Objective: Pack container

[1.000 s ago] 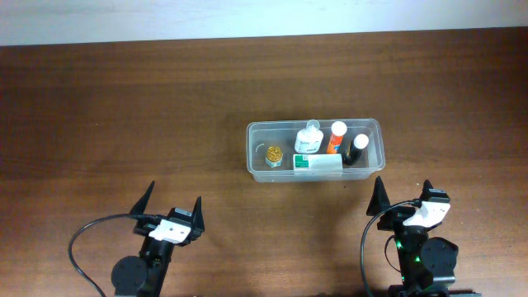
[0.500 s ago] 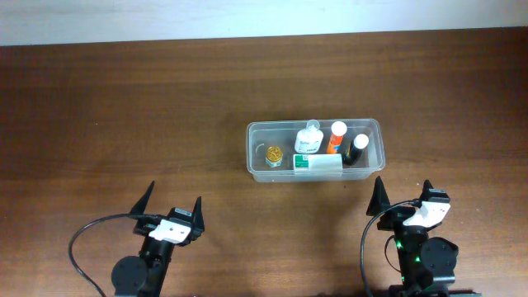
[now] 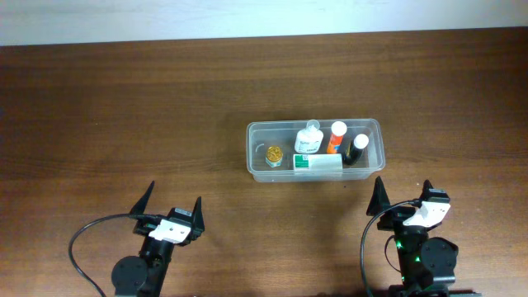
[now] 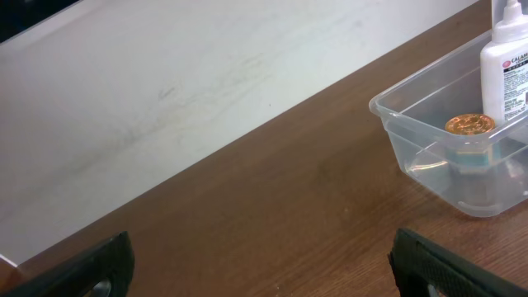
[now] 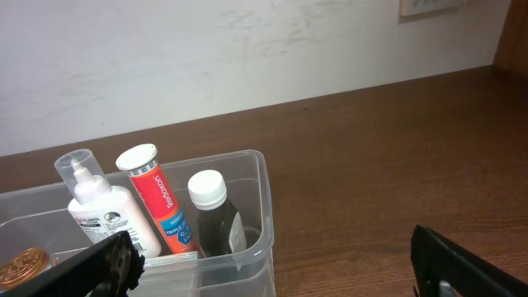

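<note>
The clear plastic container (image 3: 252,153) stands on the wooden table, right of centre. Upright inside it are a white pump bottle (image 3: 309,138), an orange tube (image 3: 335,138), a dark bottle with a white cap (image 3: 356,150), a green-and-white box (image 3: 318,162) and a small gold-lidded jar (image 3: 274,154). My left gripper (image 3: 172,200) rests open near the front edge, well left of the container. My right gripper (image 3: 402,195) is open just in front of the container's right end. The right wrist view shows the container's corner (image 5: 262,198) and dark bottle (image 5: 216,219) close ahead; the left wrist view shows its left end (image 4: 394,115).
A pale wall (image 3: 247,16) borders the table's far edge. Black cables (image 3: 78,243) loop beside each arm base at the front edge. Bare wood lies left of the container and between the two grippers.
</note>
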`<state>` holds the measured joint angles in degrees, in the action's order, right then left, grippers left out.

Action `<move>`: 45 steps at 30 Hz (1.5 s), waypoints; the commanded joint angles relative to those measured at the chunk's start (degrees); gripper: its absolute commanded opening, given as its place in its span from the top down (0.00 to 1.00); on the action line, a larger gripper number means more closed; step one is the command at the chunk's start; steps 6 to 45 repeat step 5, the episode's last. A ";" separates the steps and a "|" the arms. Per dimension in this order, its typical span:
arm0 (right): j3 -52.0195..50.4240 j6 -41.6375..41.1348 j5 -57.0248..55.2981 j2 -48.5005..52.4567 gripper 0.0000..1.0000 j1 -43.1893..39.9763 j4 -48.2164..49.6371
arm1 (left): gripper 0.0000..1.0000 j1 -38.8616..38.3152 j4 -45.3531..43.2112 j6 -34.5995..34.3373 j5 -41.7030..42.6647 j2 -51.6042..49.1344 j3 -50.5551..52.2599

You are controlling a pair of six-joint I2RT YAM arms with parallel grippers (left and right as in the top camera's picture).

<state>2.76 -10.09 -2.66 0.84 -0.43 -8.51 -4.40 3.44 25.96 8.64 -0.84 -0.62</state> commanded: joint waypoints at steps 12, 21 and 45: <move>-0.61 0.66 0.55 -0.66 0.02 0.59 0.17 | 0.01 0.35 0.28 0.31 1.01 0.50 0.11; -0.61 0.66 0.55 -0.66 0.02 0.59 0.17 | 0.01 0.35 0.28 0.31 1.01 0.50 0.11; -0.61 0.66 0.55 -0.66 0.02 0.59 0.17 | 0.01 0.35 0.28 0.31 1.01 0.50 0.11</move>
